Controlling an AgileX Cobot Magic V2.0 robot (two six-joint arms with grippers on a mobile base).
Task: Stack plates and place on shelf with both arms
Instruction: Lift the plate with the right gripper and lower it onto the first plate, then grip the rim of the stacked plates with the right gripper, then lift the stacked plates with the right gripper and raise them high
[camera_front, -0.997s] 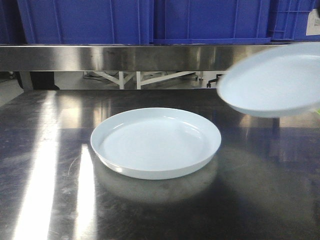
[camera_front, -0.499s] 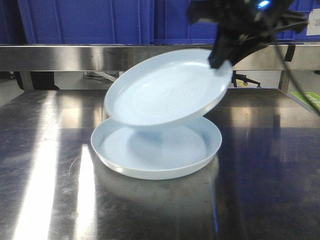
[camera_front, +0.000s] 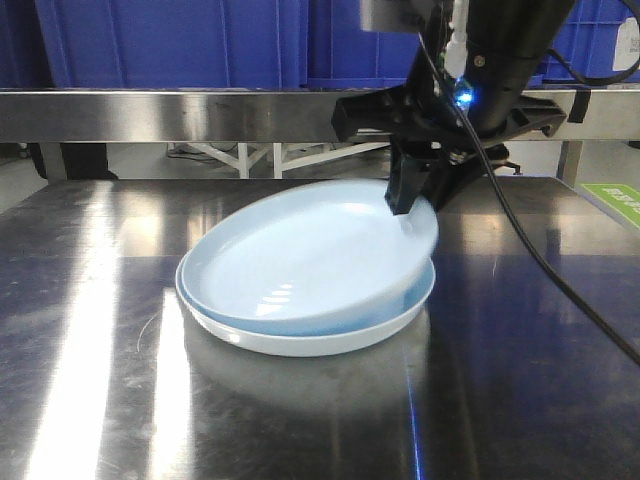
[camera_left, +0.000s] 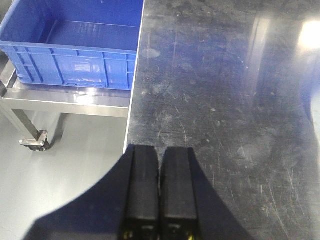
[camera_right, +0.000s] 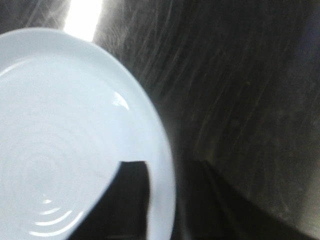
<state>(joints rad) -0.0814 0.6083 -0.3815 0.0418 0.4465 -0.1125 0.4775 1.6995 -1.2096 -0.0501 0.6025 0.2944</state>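
Note:
Two pale bluish-white plates are at the table's centre. The lower plate lies flat on the steel table. The upper plate rests tilted in it, left edge down, right rim raised. My right gripper is shut on the upper plate's right rim; in the right wrist view one finger lies over the plate, the other under the rim. My left gripper is shut and empty above the table's left edge, out of the front view.
A steel shelf rail runs across the back with blue crates on it. A blue crate sits on a low frame beside the table. The right arm's cable hangs over the table's right side.
The right arm brought the second plate in from the right, over the first plate, then lowered it until its left edge rests in the lower plate.

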